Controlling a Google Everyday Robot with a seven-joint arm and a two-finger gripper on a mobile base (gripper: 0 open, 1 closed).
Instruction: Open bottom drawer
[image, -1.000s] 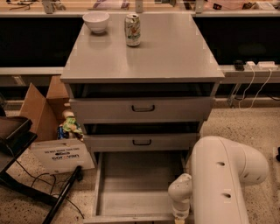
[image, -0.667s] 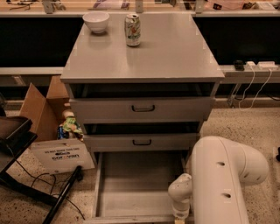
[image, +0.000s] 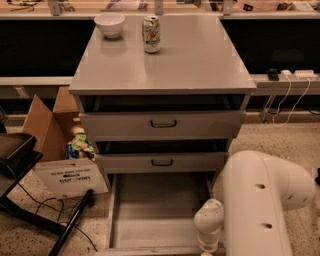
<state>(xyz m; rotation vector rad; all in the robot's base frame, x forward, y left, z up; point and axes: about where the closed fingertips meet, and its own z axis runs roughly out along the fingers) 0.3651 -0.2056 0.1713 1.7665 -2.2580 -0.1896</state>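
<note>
**Only the arm has shifted in the last second: bottom drawer out, arm at its right front corner**

Compared with a second ago, cabinet and drawers sit where they were, but the arm has risen a little. The bottom drawer (image: 150, 205) is pulled well out from under the grey cabinet, its plain tray bare and its front edge running along the lower border of the view. Above it, the middle drawer (image: 162, 162) and the top drawer (image: 162, 124) each stand a little proud of the frame, with dark gaps over them.

The white arm (image: 265, 200) fills the floor to the right of the open tray, and its wrist drops to the gripper (image: 206, 248) at the tray's right front corner. The view cuts it off there, so I cannot tell whether it is open or closed.

Left of the tray, a black bar (image: 70, 225) lies slanted on the floor close to the drawer's side, with a white sign (image: 70, 177) and a cardboard box (image: 47, 125) behind it.

On the worktop (image: 190, 65), a bowl (image: 109, 24) and a can (image: 151, 34) stand near the back edge.
</note>
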